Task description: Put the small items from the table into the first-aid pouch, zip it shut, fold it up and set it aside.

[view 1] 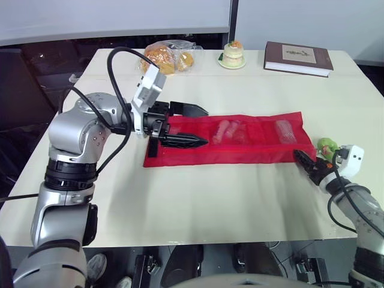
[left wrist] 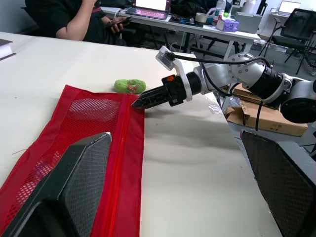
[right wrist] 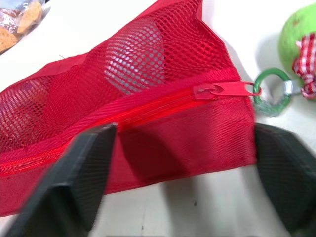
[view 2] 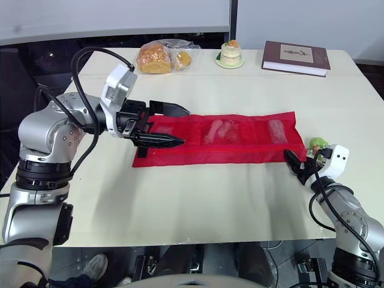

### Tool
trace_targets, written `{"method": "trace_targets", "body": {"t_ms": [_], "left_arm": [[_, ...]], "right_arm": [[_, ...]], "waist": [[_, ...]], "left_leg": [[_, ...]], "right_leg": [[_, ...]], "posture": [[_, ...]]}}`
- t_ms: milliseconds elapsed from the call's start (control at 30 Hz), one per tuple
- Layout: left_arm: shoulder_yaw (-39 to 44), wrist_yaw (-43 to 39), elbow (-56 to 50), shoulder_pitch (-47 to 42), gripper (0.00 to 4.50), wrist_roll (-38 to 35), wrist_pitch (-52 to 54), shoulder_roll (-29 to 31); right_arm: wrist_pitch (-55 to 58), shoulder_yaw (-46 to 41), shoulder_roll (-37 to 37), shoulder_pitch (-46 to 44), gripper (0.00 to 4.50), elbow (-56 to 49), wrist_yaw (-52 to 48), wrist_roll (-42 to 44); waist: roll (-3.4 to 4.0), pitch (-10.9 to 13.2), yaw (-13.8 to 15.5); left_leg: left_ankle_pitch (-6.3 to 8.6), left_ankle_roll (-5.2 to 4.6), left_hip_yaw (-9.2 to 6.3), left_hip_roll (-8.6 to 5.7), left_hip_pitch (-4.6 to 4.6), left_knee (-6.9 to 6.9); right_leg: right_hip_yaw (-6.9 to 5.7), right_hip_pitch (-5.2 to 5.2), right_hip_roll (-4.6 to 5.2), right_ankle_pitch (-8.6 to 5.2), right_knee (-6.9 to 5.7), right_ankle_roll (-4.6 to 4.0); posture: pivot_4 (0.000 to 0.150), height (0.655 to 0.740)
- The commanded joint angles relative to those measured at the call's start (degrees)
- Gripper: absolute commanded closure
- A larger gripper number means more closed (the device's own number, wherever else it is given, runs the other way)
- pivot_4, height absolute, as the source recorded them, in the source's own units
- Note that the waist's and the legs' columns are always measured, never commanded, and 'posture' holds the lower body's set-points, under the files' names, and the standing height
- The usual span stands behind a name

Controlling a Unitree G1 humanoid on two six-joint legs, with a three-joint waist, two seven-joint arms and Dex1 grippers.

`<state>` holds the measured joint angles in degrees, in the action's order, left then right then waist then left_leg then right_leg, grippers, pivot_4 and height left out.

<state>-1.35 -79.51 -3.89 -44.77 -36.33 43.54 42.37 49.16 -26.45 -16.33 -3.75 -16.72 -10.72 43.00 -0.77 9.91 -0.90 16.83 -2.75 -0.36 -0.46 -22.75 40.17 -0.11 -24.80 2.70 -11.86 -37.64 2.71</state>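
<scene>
A red mesh first-aid pouch [view 1: 240, 139] lies flat and unfolded across the middle of the table. Pale small items [view 1: 228, 131] show through its mesh pockets. Its zipper pull [right wrist: 222, 90] sits at the right end, hooked to a green ring and a green toy with a checked ribbon [view 1: 327, 146] lying on the table. My left gripper [view 1: 207, 126] hovers open over the pouch's left end. My right gripper [view 1: 305, 163] is open at the pouch's near right corner, its fingers [right wrist: 79, 177] spread on either side of that end.
Along the far edge stand a bag of bread [view 1: 168, 57], a small cake on a plate [view 1: 232, 55] and a brown book [view 1: 298, 58]. Bare white tabletop [view 1: 210, 198] lies in front of the pouch. A person [left wrist: 79, 19] sits at a desk beyond the table.
</scene>
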Motion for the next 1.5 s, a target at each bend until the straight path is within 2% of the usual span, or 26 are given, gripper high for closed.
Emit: {"method": "trace_targets", "body": {"t_ms": [33,67,133,167,200,267,567,733,900,1000,1100,1333,1500], "left_arm": [[0.39,0.33,-1.88,-1.13,0.00,-1.30,0.02,0.09],[0.40,0.41,-1.89,-1.16,0.00,-1.29,-0.01,0.05],[0.43,0.53,-1.93,-1.15,0.00,-1.26,-0.10,0.04],[0.48,0.62,-1.96,-1.12,0.00,-1.29,-0.13,0.04],[0.53,0.70,-2.00,-1.10,0.00,-1.33,-0.14,0.04],[0.65,0.81,-2.06,-1.06,0.00,-1.43,-0.12,0.05],[1.74,1.19,-1.13,-3.69,0.00,-0.54,-2.41,1.05],[1.17,0.63,-0.67,-4.60,0.00,0.43,-5.53,0.66],[0.97,1.44,-0.78,-4.18,0.00,0.42,-6.78,-0.60],[0.90,1.39,-0.09,-4.24,0.00,0.84,-7.49,-0.91],[1.01,1.53,0.44,-4.38,0.00,0.96,-7.89,-1.13],[1.35,1.58,0.44,-3.29,0.00,0.90,-8.66,-1.19],[2.45,2.48,-1.21,-1.27,0.00,0.15,-8.14,-0.70]], "right_arm": [[0.19,-0.05,1.26,-1.28,2.32,0.40,0.22,2.56],[-0.02,-0.56,1.62,-1.64,2.61,0.64,0.46,3.03],[-0.60,-1.61,2.30,-2.19,3.51,0.97,0.82,3.87],[-1.01,-2.17,2.61,-2.37,3.65,1.00,0.95,4.40],[-1.29,-2.55,2.79,-2.45,4.19,0.97,1.09,4.79],[-1.56,-2.95,2.85,-2.37,4.43,0.84,1.47,5.41],[-1.95,-10.42,-6.16,2.07,4.43,-4.22,1.13,9.20],[0.03,-16.70,-15.72,5.29,4.43,-7.50,-1.64,12.06],[1.15,-16.97,-24.46,4.90,4.43,-11.38,-3.50,13.45],[3.52,-11.55,-28.93,-0.42,4.43,-17.00,-3.24,17.02],[5.19,-4.85,-29.48,-6.33,4.43,-19.94,-1.63,19.85],[5.68,22.05,-32.31,-12.62,4.43,-21.67,-6.55,5.79],[6.18,35.43,-27.40,-17.19,4.43,-21.36,-7.04,-1.60]], "waist": [[0.00,0.00,0.00],[0.00,0.00,0.00],[0.00,0.00,-0.01],[0.02,0.01,0.00],[0.02,0.01,0.00],[0.02,0.01,0.09],[0.10,0.07,0.53],[0.25,0.12,0.30],[0.35,0.19,0.36],[0.37,0.21,0.01],[0.38,0.22,-0.26],[0.21,0.32,0.52],[0.13,0.35,0.10]], "left_leg": [[0.00,0.00,0.01,0.00,0.00,0.00],[0.00,0.00,0.01,0.00,0.00,0.00],[0.00,0.00,0.01,0.00,0.00,0.00],[0.00,0.00,0.01,0.00,0.00,0.00],[0.00,0.00,0.01,0.00,0.00,0.00],[0.00,0.00,0.02,-0.01,0.00,0.00],[0.00,-0.01,0.01,-0.10,-0.05,0.00],[0.00,-0.01,0.04,-0.06,-0.02,0.00],[0.01,-0.03,0.09,-0.09,-0.03,0.00],[0.01,-0.03,0.12,-0.05,-0.01,0.00],[0.01,-0.03,0.18,0.04,0.02,0.00],[0.01,-0.04,0.07,-0.06,-0.16,0.03],[0.01,-0.03,0.07,-0.02,-0.16,0.06]], "right_leg": [[0.01,0.00,0.00,0.00,0.00,0.00],[0.01,0.00,0.00,0.00,0.00,0.00],[0.01,0.00,0.00,0.00,0.00,0.00],[0.01,0.00,0.00,0.00,0.00,0.00],[0.01,0.00,0.00,0.00,0.00,0.00],[0.01,0.00,0.01,0.00,0.00,0.00],[0.02,0.00,0.08,0.00,0.02,0.02],[0.03,0.00,0.03,0.00,0.01,0.02],[0.08,0.03,0.05,0.00,0.06,0.04],[0.11,0.00,0.01,-0.01,0.04,0.04],[0.18,-0.03,-0.08,-0.01,0.03,0.03],[0.04,-0.02,0.05,0.00,0.18,0.04],[0.05,-0.04,0.01,0.00,0.21,0.04]], "posture": [[0.150,0.7289],[0.150,0.7289],[0.150,0.7289],[0.150,0.7289],[0.150,0.7289],[0.150,0.7289],[0.150,0.7289],[0.150,0.7289],[0.150,0.7289],[0.150,0.7289],[0.150,0.7289],[0.150,0.7289],[0.150,0.7289]]}}
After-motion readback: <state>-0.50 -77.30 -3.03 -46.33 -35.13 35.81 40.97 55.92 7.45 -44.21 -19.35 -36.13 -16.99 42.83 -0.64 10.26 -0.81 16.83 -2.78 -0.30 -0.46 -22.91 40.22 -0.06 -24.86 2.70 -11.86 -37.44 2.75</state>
